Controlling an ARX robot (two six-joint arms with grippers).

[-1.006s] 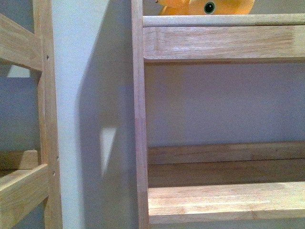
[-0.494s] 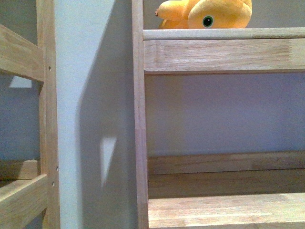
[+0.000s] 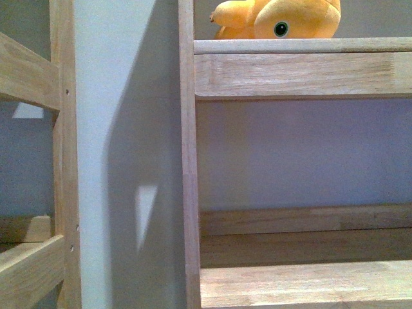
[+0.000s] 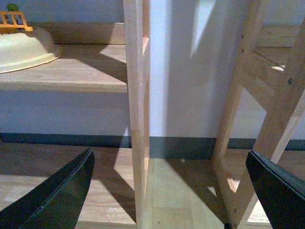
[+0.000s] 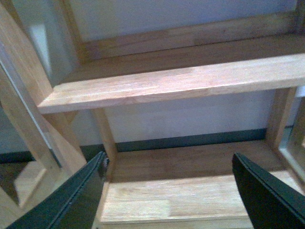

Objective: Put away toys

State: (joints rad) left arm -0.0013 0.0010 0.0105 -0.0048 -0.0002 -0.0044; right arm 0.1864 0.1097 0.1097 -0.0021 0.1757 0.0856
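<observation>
ahead of me a yellow-orange plush toy (image 3: 278, 19) lies on the upper shelf (image 3: 302, 45) of a wooden rack, its eye facing me.

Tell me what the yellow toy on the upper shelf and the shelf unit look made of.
Plush toy: soft fabric, probably stuffed; matte, rounded bulges, glossy black-and-green eye that looks plastic. Shelf unit: light solid wood, probably unpainted; visible grain and jointed boards, with a slight sheen that may be clear varnish.
</observation>
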